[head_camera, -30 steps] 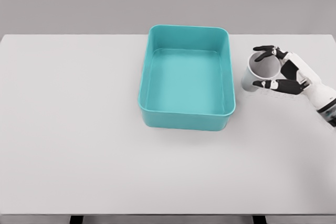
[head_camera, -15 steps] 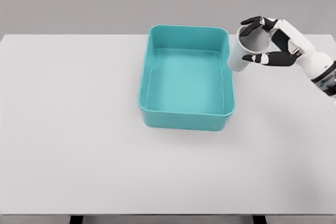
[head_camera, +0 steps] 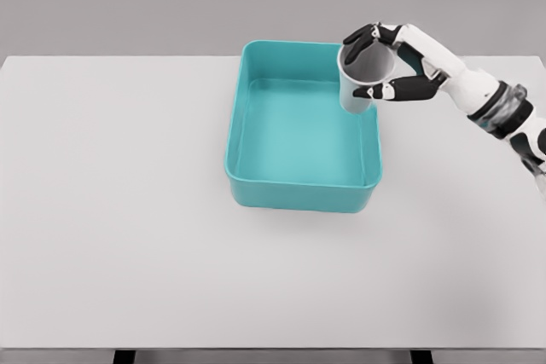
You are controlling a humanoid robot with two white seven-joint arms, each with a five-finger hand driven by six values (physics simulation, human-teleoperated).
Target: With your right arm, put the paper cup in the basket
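Right hand [head_camera: 388,61] is clamped on the paper cup [head_camera: 362,78], dark fingertips wrapped round its upper wall and rim, thumb on the near side. Cup is off the table [head_camera: 128,210], tilted slightly, mouth toward the camera, hanging over the basket's [head_camera: 303,195] far right corner, just inside the right wall. Left arm isn't in view. Judgement: transport is mostly done, the step in hand is placement. To do it well: carry the cup further toward the basket's middle so its base clears the right wall, level it, lower until the base is near the basket floor, then spread the fingers. Letting go from here risks the cup clipping the rim or tipping over. Light paper, so it'll likely bounce if dropped from height.
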